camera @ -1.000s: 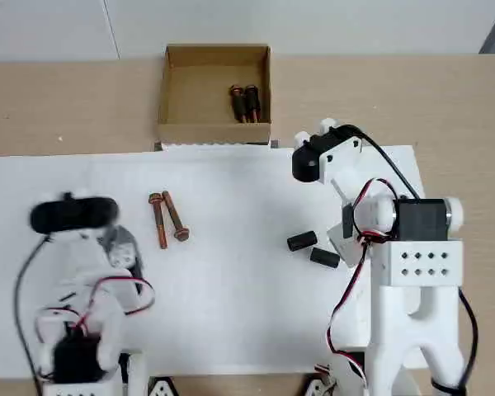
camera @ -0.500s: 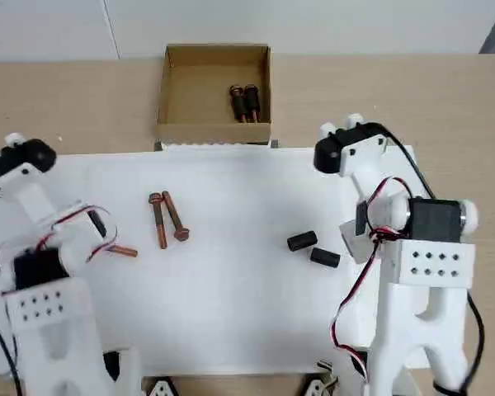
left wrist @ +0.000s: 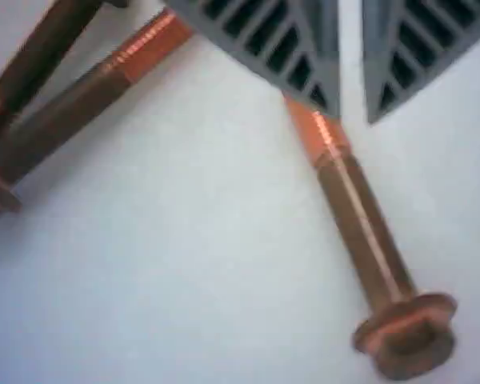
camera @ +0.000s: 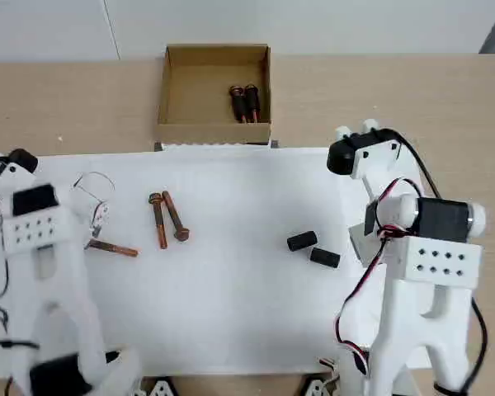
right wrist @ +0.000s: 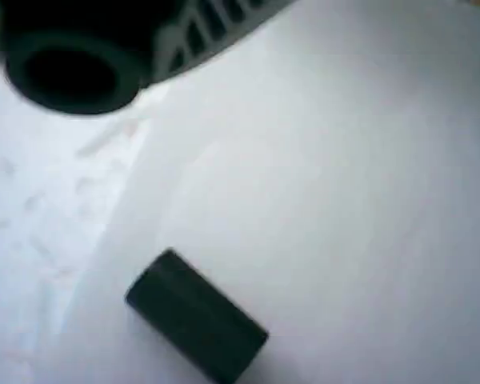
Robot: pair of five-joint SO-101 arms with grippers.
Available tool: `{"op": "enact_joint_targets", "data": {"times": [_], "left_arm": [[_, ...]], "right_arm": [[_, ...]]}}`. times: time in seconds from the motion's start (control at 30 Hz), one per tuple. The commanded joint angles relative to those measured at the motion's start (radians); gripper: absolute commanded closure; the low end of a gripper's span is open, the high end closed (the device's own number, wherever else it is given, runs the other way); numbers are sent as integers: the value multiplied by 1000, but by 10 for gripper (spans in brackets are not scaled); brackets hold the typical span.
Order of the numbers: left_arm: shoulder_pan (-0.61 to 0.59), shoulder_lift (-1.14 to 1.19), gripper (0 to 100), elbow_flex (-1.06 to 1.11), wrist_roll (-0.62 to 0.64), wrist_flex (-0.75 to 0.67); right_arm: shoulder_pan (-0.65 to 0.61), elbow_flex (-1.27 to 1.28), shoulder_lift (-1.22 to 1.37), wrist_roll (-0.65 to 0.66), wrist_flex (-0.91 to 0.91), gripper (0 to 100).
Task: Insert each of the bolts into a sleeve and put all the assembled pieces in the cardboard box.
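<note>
Now your left gripper [left wrist: 350, 96], jaws narrowly apart, sits at one bolt [left wrist: 366, 232]; two more bolts [camera: 158, 221] lie beside. Whether your right gripper [camera: 357, 239] is gripping, you cannot tell; two sleeves [camera: 301, 241] lie near it.

Two assembled pieces [camera: 245, 102] in cardboard box [camera: 215, 133], right side. Bolt pair [camera: 168, 219] before box, slightly left. Single bolt [camera: 113, 247] farther front-left. Sleeves [camera: 302, 241] front-right of box.

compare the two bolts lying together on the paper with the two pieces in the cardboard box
The loose bolts are bare copper; the boxed pieces wear black sleeves. The loose bolts splay apart, heads at opposite ends; the boxed pieces lie parallel, side by side. Both are pairs of copper-coloured bolts.
</note>
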Motion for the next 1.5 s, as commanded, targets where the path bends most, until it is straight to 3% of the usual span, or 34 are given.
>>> {"op": "enact_joint_targets", "data": {"times": [0.0, 0.27, 0.47, 0.77, 1.47], "left_arm": [[-11, 86, 993, -105, 41, 63], [-11, 112, 986, -127, 38, 5], [-11, 112, 877, -114, 37, 18], [-11, 115, 878, -33, 41, 23], [-75, 115, 897, 176, 5, -261]], "right_arm": [[8, -5, -35, -9, 8, 995], [8, -5, -35, -11, 10, 995], [5, -2, -96, -51, 10, 995], [7, 100, -197, -49, 10, 995], [5, 175, -309, -44, 10, 995]]}}
